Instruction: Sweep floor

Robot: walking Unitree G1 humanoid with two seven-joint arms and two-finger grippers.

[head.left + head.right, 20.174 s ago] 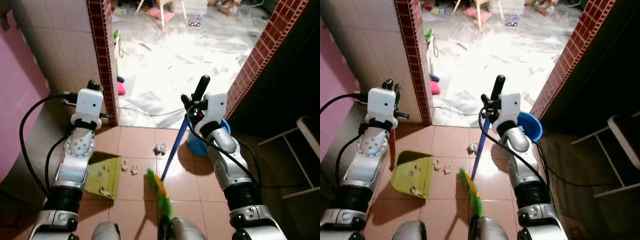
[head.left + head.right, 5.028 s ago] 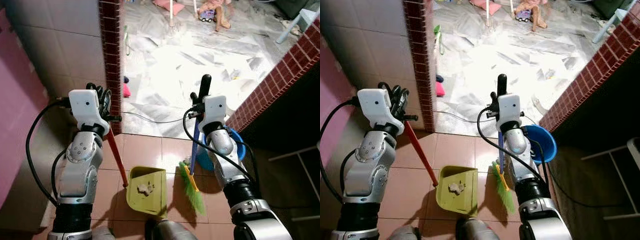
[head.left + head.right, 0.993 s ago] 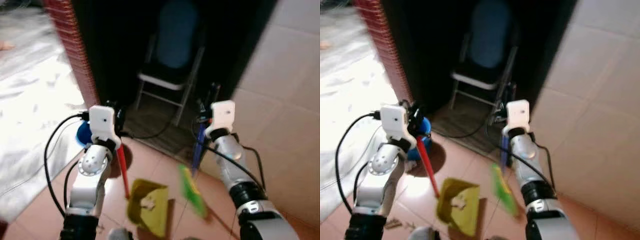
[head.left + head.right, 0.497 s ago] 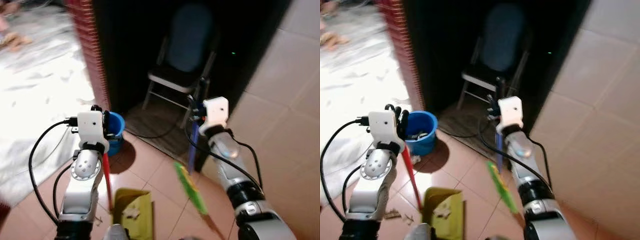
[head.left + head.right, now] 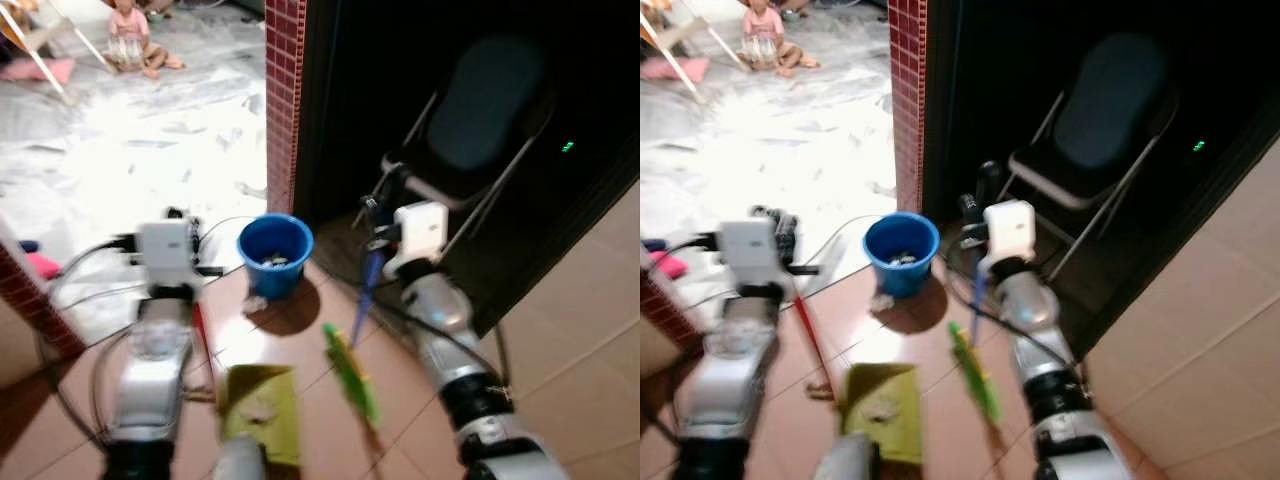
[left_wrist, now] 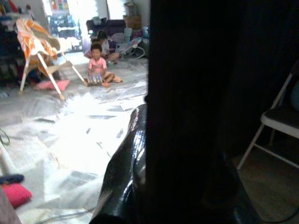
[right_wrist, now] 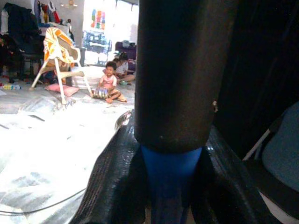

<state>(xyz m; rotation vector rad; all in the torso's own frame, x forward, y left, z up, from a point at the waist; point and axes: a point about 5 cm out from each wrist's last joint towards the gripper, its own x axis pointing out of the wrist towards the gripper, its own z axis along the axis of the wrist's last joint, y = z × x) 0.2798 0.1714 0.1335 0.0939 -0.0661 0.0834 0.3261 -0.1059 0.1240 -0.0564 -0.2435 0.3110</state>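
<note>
My left gripper (image 5: 178,216) is shut on the red handle (image 5: 200,330) of a yellow-green dustpan (image 5: 262,418). The pan hangs low at front centre with a crumpled scrap (image 5: 262,406) in it. My right gripper (image 5: 374,214) is shut on the blue handle (image 5: 362,296) of a broom, whose green bristles (image 5: 350,374) hang just above the tiled floor to the right of the pan. In the right wrist view the fingers (image 7: 110,183) clamp the blue handle (image 7: 170,183) below its black grip. In the left wrist view a black finger (image 6: 125,173) lies against a dark handle.
A blue bucket (image 5: 275,254) with rubbish in it stands ahead, a scrap (image 5: 255,303) lying at its foot. Behind it rise a red brick pillar (image 5: 283,90) and a dark recess holding a folding chair (image 5: 480,112). A person (image 5: 128,40) sits on the bright floor far left.
The camera has swung further, so the bucket and pillar sit nearer the centre and the chair lies further right. Both grippers still hold their tools.
</note>
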